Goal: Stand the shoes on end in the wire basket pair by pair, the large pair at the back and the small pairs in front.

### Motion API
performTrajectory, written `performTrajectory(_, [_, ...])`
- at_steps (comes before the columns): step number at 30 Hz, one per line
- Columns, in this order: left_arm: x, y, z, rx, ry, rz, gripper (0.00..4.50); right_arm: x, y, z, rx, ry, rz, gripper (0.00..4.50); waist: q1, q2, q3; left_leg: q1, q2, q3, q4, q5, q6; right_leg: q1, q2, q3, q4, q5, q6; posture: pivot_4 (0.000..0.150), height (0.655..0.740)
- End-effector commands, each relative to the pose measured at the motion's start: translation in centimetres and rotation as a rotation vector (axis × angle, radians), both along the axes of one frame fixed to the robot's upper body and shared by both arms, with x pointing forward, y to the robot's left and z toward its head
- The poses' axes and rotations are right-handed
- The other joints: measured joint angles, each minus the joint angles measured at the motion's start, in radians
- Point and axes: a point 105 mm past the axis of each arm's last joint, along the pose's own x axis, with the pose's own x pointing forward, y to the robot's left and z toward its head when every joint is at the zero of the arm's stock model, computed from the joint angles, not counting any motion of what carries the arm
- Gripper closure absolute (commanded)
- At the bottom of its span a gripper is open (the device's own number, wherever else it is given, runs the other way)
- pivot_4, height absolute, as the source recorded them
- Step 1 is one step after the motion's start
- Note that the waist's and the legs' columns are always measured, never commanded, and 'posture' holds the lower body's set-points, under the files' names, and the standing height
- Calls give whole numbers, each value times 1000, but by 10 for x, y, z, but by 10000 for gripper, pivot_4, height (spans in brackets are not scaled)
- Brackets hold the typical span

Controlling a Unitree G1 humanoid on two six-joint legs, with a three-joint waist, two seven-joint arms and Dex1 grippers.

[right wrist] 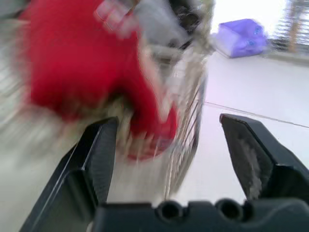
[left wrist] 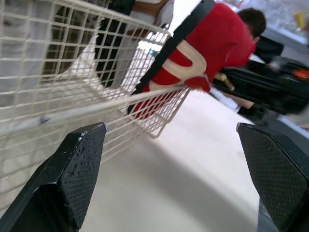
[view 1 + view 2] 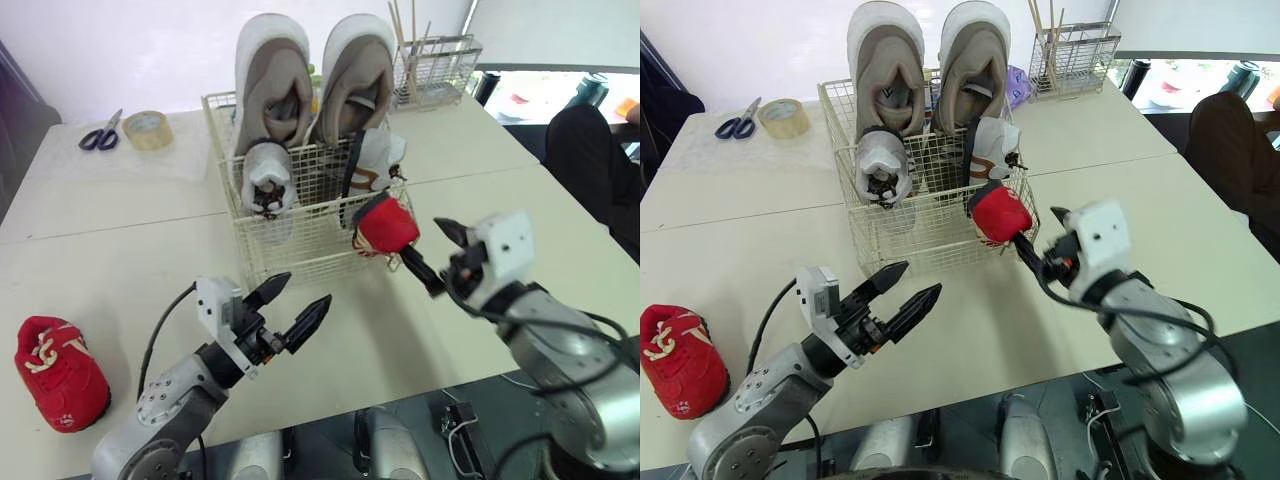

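Observation:
The wire basket (image 3: 300, 250) holds two large beige shoes (image 3: 272, 80) standing on end at the back. Two small white shoes (image 3: 268, 175) stand in front of them. A small red shoe (image 3: 387, 224) sits at the basket's front right corner, against the rim. My right gripper (image 3: 422, 242) is open just in front of it, its lower finger close to the shoe; whether it touches, I cannot tell. The second red shoe (image 3: 60, 372) lies on the table at the near left. My left gripper (image 3: 290, 310) hovers open over the table in front of the basket, holding nothing.
Scissors (image 3: 100, 132) and a tape roll (image 3: 148, 129) lie at the back left. A wire holder with sticks (image 3: 435, 65) stands behind the basket to the right. A seated person (image 3: 590, 150) is beyond the table's right edge.

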Motion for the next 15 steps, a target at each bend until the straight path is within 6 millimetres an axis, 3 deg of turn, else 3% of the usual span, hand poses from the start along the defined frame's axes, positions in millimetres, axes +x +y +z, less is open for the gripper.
performTrajectory(1, [-8, 0, 12, -13, -42, -24, 0, -1, -3, 25, 45, -96, 81, 8854, -7, 0, 0, 0, 0, 0, 0, 0, 0, 0, 0, 0, 0, 0, 0, 1500, 7400])
performTrajectory(5, [-12, 4, 12, 4, -35, 9, 0, 8, 13, 30, 149, -88, 151, 8854, -24, 0, -1, 1, 1, 0, 0, 0, 0, 0, 0, 0, 0, -1, 2, 1500, 7400])
performTrajectory(11, [-25, 26, 25, 2, -24, 86, 0, -51, 53, -7, 197, 311, 676, 8854, -14, 0, -1, 0, 0, -3, -1, -3, 3, 0, 0, -1, 1, -3, 4, 1500, 7400])
performTrajectory(14, [-40, 46, 39, -52, 6, 137, 0, -71, 67, -13, 189, 457, 907, 156, -29, 0, -1, 0, 1, -3, 0, -3, 3, 0, 0, -1, 1, -3, 4, 1500, 7400])
performTrajectory(15, [-44, 58, 42, -63, 25, 179, 0, -71, 68, -14, 171, 479, 956, 156, -31, 0, -1, 1, 1, -3, 1, -3, 3, 1, -1, -1, 0, -3, 4, 1500, 7400])
